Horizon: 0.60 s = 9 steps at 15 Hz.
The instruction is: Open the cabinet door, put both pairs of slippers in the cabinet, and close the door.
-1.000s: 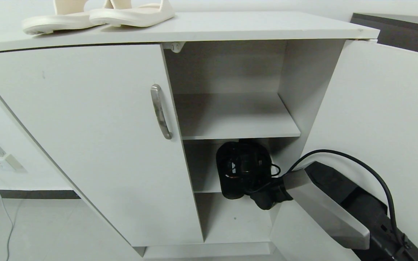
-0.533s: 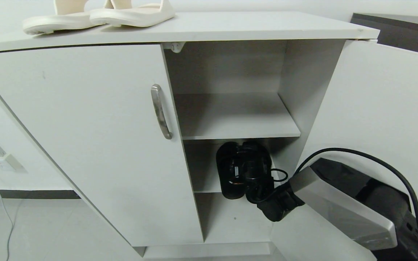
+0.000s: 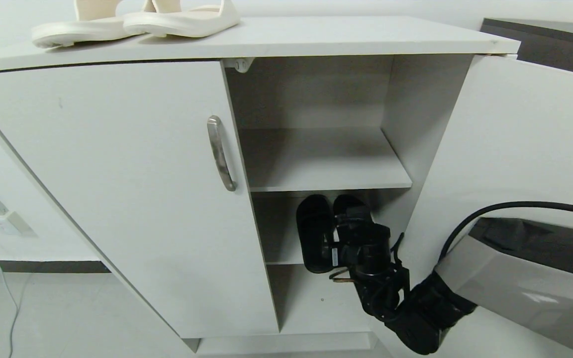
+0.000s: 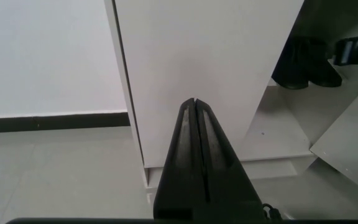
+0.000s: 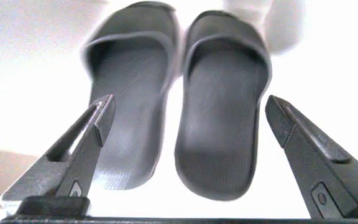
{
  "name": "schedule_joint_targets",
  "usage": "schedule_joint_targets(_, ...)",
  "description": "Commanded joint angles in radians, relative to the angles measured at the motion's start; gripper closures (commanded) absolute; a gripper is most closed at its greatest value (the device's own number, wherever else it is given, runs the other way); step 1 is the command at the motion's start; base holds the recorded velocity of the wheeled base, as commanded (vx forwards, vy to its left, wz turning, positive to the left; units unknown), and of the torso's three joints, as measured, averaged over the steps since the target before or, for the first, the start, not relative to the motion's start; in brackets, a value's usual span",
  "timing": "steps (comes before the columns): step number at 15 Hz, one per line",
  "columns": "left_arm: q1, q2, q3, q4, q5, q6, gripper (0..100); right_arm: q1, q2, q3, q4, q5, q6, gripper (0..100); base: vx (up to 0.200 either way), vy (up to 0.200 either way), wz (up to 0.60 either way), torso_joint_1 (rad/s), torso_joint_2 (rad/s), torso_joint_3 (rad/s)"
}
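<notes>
While the right claw (image 5: 190,109) gapes wide and grips nothing, its fingers (image 5: 82,146) framing the black slippers (image 3: 315,231) with no contact that can be made out, risk one: a skewed pull-out could hook a heel and drag a slipper off the shelf (image 3: 284,256). Risk two: the right arm (image 3: 515,283) lies close along the open right door (image 3: 515,139); a wide swing could knock it. Risk three: the black heels sit near the shelf's front edge and may foul the door at closing. Risk four: the white slippers (image 3: 182,22) lie side by side on top of the cabinet (image 3: 366,37), near its front edge; a clumsy grasp could push one over. Poses, near to far. Left claw (image 4: 194,102): shut tight on nothing, held low before the closed left door (image 3: 117,189), well apart from either pair. Right arm: slants in from low on the robot's right, wrist at the cabinet mouth, claw level with the shelf and pointed at the black heels. Black pair: toes inward, on the shelf under the bare upper shelf (image 3: 316,159).
</notes>
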Motion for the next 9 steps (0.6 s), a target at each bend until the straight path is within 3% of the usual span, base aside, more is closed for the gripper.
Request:
schedule_joint_targets(1,-0.001,0.000,0.000,0.000,0.000,-0.001,100,0.070,-0.125,0.154,-0.050,-0.002,0.001,0,0.000,0.000,0.00,0.000,0.00,0.000)
schedule_joint_targets(4,-0.001,0.000,0.000,0.000,-0.002,-0.001,100,0.106,-0.177,0.269,-0.117,-0.002,0.001,0,0.000,0.000,0.00,0.000,0.00,0.000)
schedule_joint_targets(8,-0.001,0.001,0.000,0.000,-0.003,0.002,100,0.109,-0.166,0.272,-0.119,0.001,0.003,0,0.000,0.000,0.00,0.000,0.00,0.000)
schedule_joint_targets(9,-0.001,0.001,0.000,0.000,-0.003,0.004,100,0.119,-0.160,0.272,-0.119,0.001,0.006,0,-0.200,0.000,0.00,0.007,0.00,0.002)
